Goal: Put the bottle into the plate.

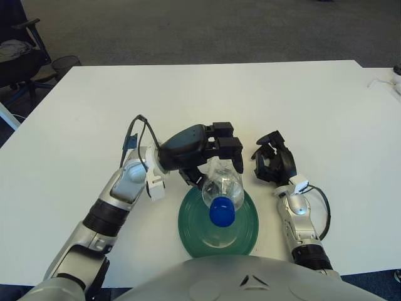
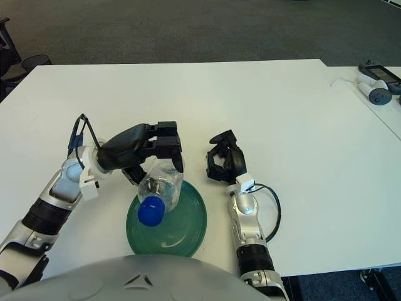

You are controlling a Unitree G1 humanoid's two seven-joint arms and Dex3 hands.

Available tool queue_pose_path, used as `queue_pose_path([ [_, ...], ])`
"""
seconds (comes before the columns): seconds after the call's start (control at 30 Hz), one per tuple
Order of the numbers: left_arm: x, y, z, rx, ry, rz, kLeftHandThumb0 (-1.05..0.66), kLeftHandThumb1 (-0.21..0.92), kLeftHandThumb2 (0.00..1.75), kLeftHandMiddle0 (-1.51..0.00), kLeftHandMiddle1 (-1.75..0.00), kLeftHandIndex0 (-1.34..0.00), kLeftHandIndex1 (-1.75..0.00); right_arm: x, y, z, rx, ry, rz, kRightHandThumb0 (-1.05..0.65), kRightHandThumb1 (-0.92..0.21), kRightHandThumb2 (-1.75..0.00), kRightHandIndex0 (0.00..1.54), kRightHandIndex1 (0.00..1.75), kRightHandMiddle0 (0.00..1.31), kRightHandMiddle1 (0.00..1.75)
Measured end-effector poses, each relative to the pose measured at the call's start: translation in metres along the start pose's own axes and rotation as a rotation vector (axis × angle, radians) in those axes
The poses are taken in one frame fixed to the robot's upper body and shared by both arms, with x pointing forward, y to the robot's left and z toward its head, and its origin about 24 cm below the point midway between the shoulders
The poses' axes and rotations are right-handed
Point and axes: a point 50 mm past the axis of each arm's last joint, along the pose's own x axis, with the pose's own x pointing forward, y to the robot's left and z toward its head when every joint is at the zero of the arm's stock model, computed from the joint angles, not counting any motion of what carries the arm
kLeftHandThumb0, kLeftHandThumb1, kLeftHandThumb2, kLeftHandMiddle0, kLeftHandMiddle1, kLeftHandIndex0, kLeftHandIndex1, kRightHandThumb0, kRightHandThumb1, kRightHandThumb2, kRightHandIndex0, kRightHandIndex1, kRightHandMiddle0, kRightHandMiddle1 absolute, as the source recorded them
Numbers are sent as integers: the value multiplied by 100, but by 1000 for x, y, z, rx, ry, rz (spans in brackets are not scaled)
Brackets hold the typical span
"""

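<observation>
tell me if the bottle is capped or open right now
Capped. The clear plastic bottle shows its blue cap screwed on at the near end, held tilted by the left hand over the green plate.

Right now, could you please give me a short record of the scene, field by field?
bottle: clear bottle with blue cap, tilted, cap toward the robot, over the plate
plate: green plate on the white table, near edge
left hand: left hand gripping the bottle from the side
right hand: right hand idle, to the right of the plate, holding nothing
</observation>
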Motion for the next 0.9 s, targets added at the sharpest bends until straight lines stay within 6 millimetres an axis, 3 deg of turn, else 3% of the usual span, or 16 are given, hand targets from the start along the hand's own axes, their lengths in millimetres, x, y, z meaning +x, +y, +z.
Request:
queue_pose_path([
  [0.33,6,-32,-1,173,-60,-24,-8,31,131,-124,-175,-94,-175,1,1,0,-4,2,6,0,-56,-103,48,169,18,175],
  [0.6,4,-28,-5,317,-96,3,-7,29,133,-124,-175,-95,-175,1,0,-1,23,3,17,0,-56,-104,48,170,18,175],
  [0.9,3,-27,-8,366,-82,27,-5,26,137,-122,-175,-95,-175,1,0,0,27,2,17,0,-57,-102,48,169,18,175],
])
